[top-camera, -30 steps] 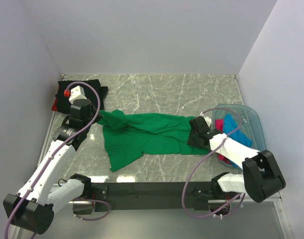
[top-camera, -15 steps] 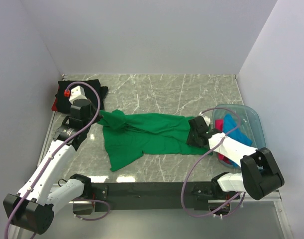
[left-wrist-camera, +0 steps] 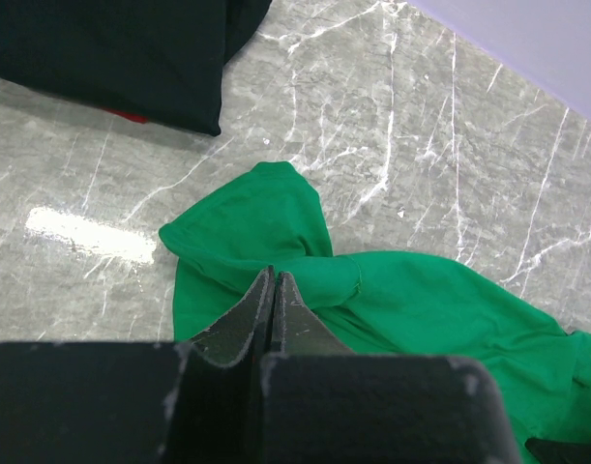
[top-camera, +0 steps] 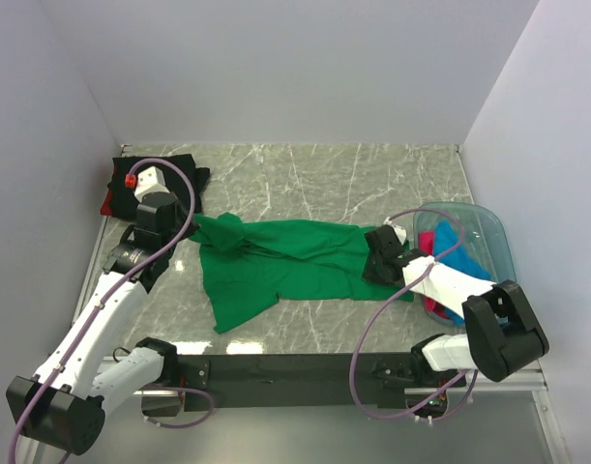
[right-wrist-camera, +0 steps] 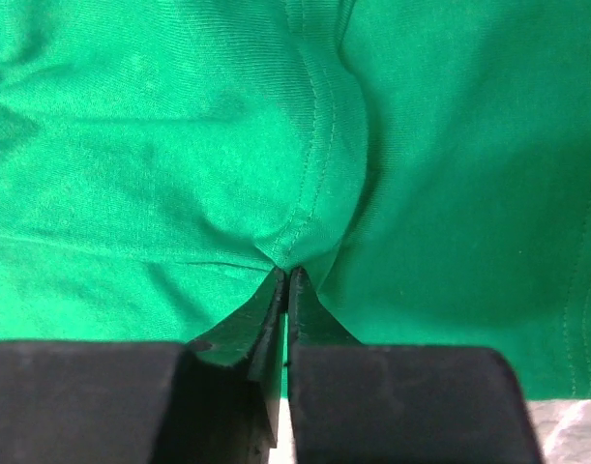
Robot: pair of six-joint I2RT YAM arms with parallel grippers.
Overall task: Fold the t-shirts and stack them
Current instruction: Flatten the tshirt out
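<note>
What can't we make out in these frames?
Top view: shirts in the translucent blue plastic tub, partly covered by the right arm; count unclear.
Top and left wrist views: red cloth under the folded black t-shirt, only a sliver shows.
Right wrist view: bright green cloth t-shirt nearly fills frame; its outline is cut off.

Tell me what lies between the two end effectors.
The bright green t-shirt spans it, pinched by the right end effector; top view shows this.

Green t-shirt [top-camera: 285,266] rumpled, stretched across centre; black t-shirt [top-camera: 174,174] folded, far-left corner; blue t-shirt [top-camera: 453,240] bunched right.
</note>
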